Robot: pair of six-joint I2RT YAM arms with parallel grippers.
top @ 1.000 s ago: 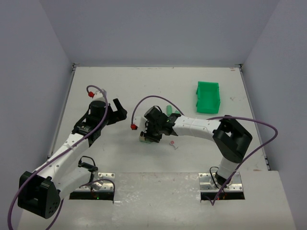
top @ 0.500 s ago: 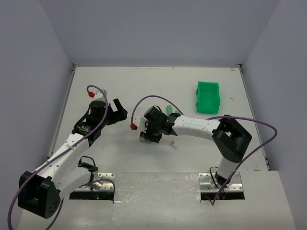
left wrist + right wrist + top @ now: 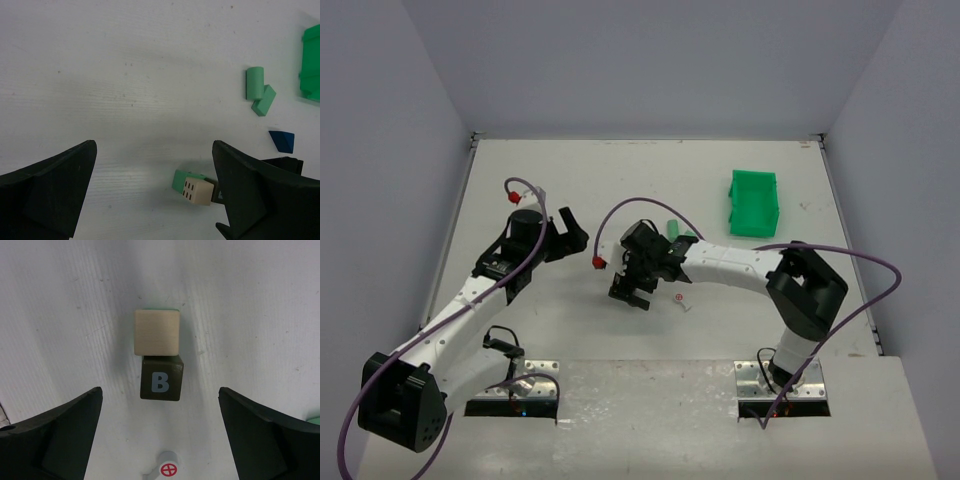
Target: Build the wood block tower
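Observation:
In the right wrist view a tan cube [image 3: 157, 332] lies over a light green block whose edge [image 3: 159, 309] just shows. A dark cube marked B [image 3: 161, 378] touches the tan cube's near side. My right gripper [image 3: 161, 392] hangs open above them, its fingers wide on both sides and touching nothing. From above, the right gripper [image 3: 631, 293] hides these blocks. My left gripper [image 3: 576, 230] is open and empty to their left. Its view shows the tan cube [image 3: 196, 190], a green cylinder [image 3: 255, 82], a green block [image 3: 263, 100] and a dark blue wedge [image 3: 282, 140].
A bright green bin [image 3: 753, 203] stands at the back right. A small white tag with a red cross [image 3: 678, 297] lies just right of the stacked blocks. Two loose green pieces [image 3: 672, 229] rest behind the right gripper.
The right gripper's jaws have gone from nearly closed on the blocks to wide open, leaving them on the table. The left gripper has shifted slightly.

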